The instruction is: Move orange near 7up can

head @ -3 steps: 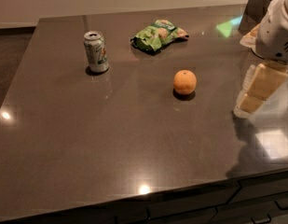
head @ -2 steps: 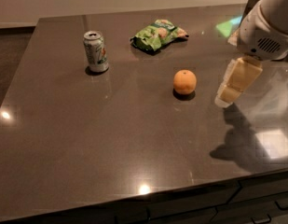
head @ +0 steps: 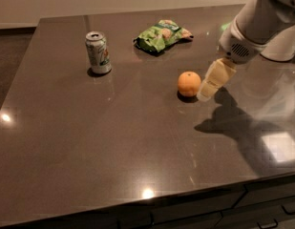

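The end effector (head: 206, 92) hangs just right of the orange (head: 189, 83), mid-table (head: 89, 142); its opening cannot be told, and its arm (head: 261, 18) is cut off top right. The 7up can (head: 98, 52) stands well apart, far left.

the gripper (head: 208, 88) sits low, just right of the orange (head: 189, 83); whether they touch cannot be told. the arm (head: 261, 18) is cut off by the top and right edges. print on the 7up can (head: 98, 52) and the green snack bag (head: 162, 35) is too blurred to read.
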Controlling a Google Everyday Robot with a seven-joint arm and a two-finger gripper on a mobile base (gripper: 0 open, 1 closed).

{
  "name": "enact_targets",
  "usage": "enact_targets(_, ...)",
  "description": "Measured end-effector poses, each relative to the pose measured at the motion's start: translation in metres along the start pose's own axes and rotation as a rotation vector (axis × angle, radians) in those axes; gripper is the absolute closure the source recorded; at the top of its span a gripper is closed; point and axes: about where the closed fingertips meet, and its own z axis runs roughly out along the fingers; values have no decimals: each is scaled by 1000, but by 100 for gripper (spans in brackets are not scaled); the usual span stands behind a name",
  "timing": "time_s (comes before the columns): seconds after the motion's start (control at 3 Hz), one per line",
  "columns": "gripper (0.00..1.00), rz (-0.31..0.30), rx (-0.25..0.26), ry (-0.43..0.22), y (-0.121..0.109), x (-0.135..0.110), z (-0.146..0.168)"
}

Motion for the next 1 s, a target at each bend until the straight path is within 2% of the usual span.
enact_targets(0.33,0,37,-22,-33,-6,-8,24)
enact_targets(1.0,0,50,-71,-78,4,-27,57)
